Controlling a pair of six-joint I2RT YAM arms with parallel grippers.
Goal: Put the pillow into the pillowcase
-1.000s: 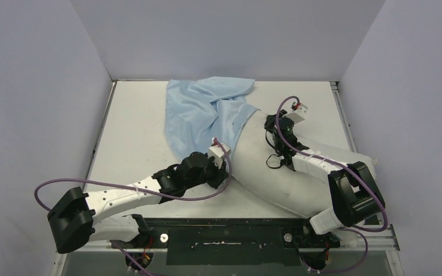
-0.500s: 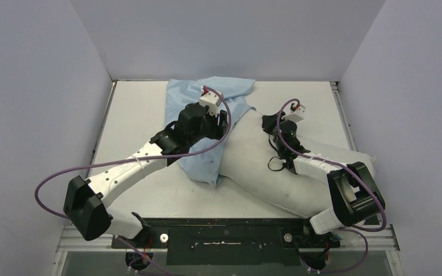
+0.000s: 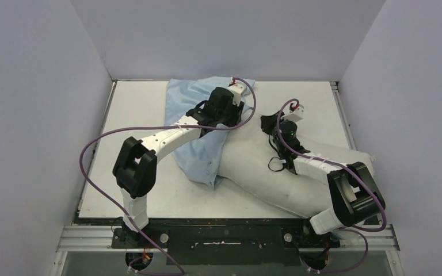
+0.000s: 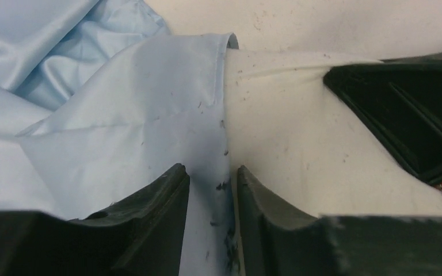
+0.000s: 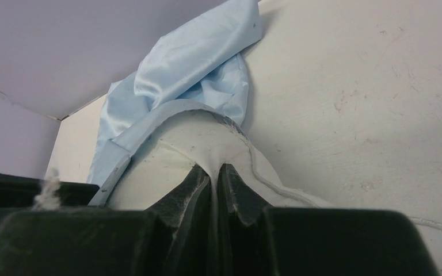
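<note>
Pinching a fold of the large plump off-white stuffed pillow [image 3: 253,169] at its far end, the right gripper [image 5: 214,169] has its jaws squeezed tight on the fabric. This is likely an anchor, so the pillow stays put while the sack is drawn over it.

The left gripper [image 4: 212,172] hangs just above the hem [image 4: 221,86] of the thin limp light blue fabric pillowcase [image 3: 201,155]. Its jaws are partly apart with nothing visibly pinched, probably lining up to grab that edge and pull it further on.

The pillow lies diagonally on the white flat table [image 3: 132,115], running from the near right corner toward the back centre. Only its far tip is tucked inside the pillowcase mouth, and most of the body is outside. The pillowcase is crumpled at the back centre, with its hem lying across the pillow.

Count: one pillow, one pillowcase, two grippers. Insertion looks barely started.
</note>
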